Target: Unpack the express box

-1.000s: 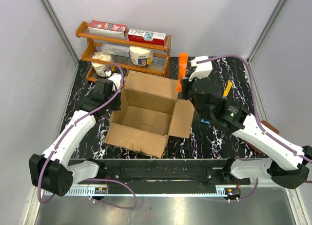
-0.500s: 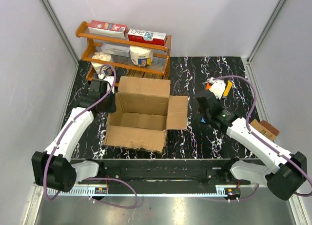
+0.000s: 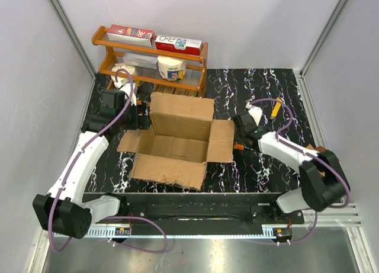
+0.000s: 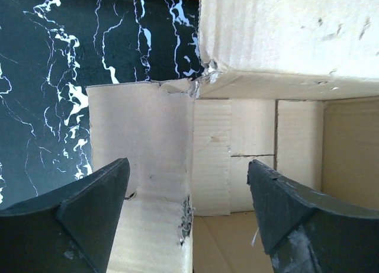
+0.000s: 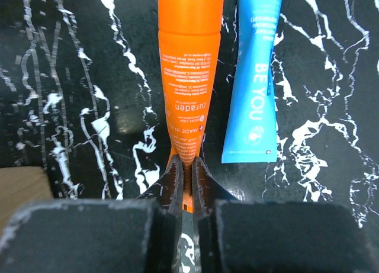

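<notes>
Lowered now, right gripper [image 5: 185, 169] pinches the orange tube [image 5: 189, 77], lying straight ahead; left gripper [image 4: 188, 166], sprung wide, hangs empty over the box [image 4: 148, 131] flap

cardboard box [image 3: 179, 116]: 1 | tubes: 2, orange tube [image 5: 188, 71] and blue tube [image 5: 254, 77] | wooden rack [image 3: 148, 48]: 1 | flat red-and-white boxes [image 3: 131, 32]: 2 | white tub [image 3: 171, 67]: 1

"curaden" and "MADE IN" on orange tube [image 5: 189, 77], "BE YOU" on blue tube [image 5: 256, 89]
</notes>
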Controlling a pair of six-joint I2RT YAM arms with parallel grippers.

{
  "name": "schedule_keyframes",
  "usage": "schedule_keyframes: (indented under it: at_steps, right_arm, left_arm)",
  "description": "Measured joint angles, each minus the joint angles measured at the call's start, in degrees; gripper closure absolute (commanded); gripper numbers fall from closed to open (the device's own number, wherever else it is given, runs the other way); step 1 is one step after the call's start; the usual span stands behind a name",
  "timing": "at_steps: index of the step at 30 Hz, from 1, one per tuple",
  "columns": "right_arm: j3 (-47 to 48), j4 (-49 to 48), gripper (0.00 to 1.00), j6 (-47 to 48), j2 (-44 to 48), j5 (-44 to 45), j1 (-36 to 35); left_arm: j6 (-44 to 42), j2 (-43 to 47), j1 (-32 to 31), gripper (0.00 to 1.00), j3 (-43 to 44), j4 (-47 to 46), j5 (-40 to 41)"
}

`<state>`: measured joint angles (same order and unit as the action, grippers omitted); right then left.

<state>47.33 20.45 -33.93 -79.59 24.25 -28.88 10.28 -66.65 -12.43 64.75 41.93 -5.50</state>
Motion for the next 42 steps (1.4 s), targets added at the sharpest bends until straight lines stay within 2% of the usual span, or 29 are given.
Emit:
schedule_keyframes:
  at_steps: [2, 6, 10, 19, 26, 30, 31, 38, 42]
  right_arm:
    - [0.5, -0.7, 0.94, 0.0, -3.6, -0.5, 0.5]
    - [2.0, -1.3, 0.85, 0.0, -8.7, -1.3, 1.8]
    - [3.6, -1.6, 0.53, 0.5, -10.5, -1.9, 2.4]
    - [8.2, 1.6, 0.4, 0.4, -9.7, -1.0, 2.4]
    - [9.8, 10.2, 0.31, -1.3, 1.4, 3.0, 2.6]
    - [13.1, 15.9, 0.04, -2.1, 9.1, 7.5, 2.7]
    - [14.2, 17.2, 0.0, -2.5, 10.6, 8.5, 2.7]
    - [21.7, 25.1, 0.0, -1.6, 22.1, 12.6, 2.7]
    - [24.8, 28.5, 0.0, 0.6, 29.2, 15.2, 2.7]
  left_arm:
    - [0.1, 0.9, 0.0, 0.08, 0.6, 0.0, 0.1]
    - [0.3, 3.0, 0.0, 0.05, 1.3, 0.0, 1.2]
    - [0.3, 5.0, 0.0, 0.04, 2.2, 0.2, 2.5]
    - [0.3, 6.8, 0.0, 0.03, 5.5, 0.3, 3.4]
    - [2.0, 11.0, 0.0, 0.01, 5.0, -3.5, 0.7]
    - [4.2, 13.2, 0.0, 0.01, 5.0, -4.8, 0.1]
    - [4.5, 13.5, 0.0, 0.01, 5.0, -4.7, 0.1]
    - [8.0, 18.5, 0.0, 0.01, 0.9, -4.1, 3.5]
    - [10.8, 22.5, 0.0, 0.01, 0.3, -1.9, 10.0]
